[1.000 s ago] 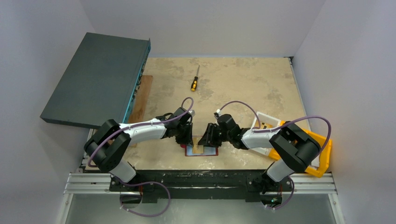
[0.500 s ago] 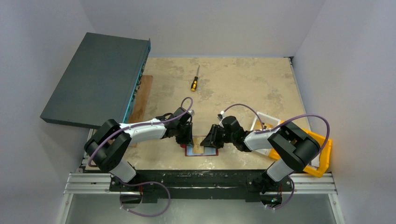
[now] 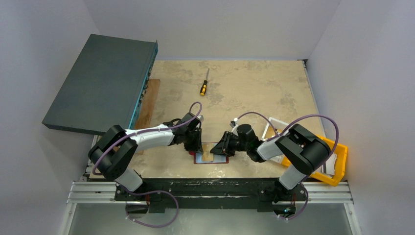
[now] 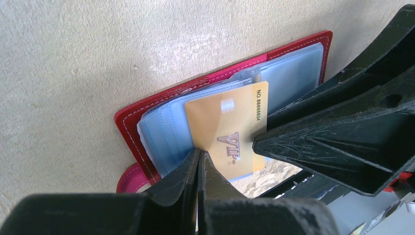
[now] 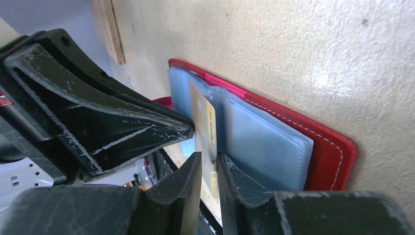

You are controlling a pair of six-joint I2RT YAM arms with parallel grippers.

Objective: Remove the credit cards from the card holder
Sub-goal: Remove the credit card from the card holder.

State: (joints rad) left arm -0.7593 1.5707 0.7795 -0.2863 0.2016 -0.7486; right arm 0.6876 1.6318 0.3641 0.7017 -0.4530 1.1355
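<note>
The dark red card holder [image 3: 220, 160] lies open near the table's front edge, with its bluish clear sleeves [image 4: 164, 132] showing. A tan-gold credit card [image 4: 230, 127] marked VIP sticks out of a sleeve and over the holder's near edge. My left gripper [image 4: 199, 152] is shut, its tips resting where the sleeve meets the card's corner. My right gripper [image 5: 209, 156] straddles the card's [image 5: 203, 117] free edge from the other side, jaws narrowly apart with the card between them. In the top view both grippers [image 3: 195, 146] [image 3: 223, 147] meet over the holder. Any grey-silver card is hidden.
A yellow-handled screwdriver [image 3: 204, 85] lies at mid-back. A dark grey box [image 3: 103, 83] and a wooden board [image 3: 148, 100] are on the left. A white bin [image 3: 276, 128] and an orange bin [image 3: 337, 164] sit at the right. The front table edge is just below the holder.
The right gripper's jaws have narrowed around the gold card. The right arm's elbow has swung left and forward. The left arm has not moved.
</note>
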